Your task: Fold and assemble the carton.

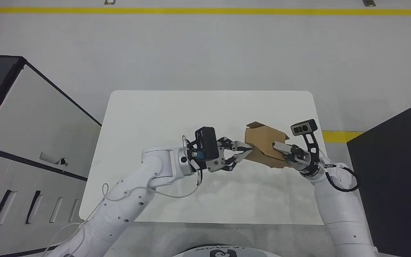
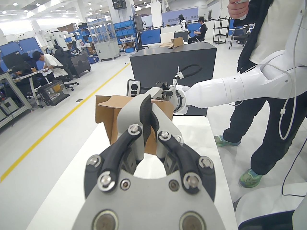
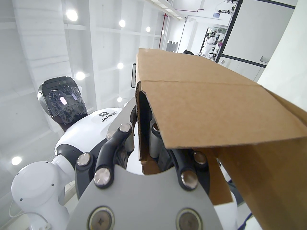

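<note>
Looking down, I see the carton (image 1: 263,142), flaps open, at the white desk's (image 1: 154,128) right side. Left wrist camera: my left pincer (image 2: 149,118) sits closed against it. Right wrist camera: my right pincer (image 3: 143,125) clamps its wall.

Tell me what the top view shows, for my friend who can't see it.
A partly folded brown carton is held over a white table by the right gripper, which is clamped on one wall. The left gripper, shut, points at the carton's other side.
</note>
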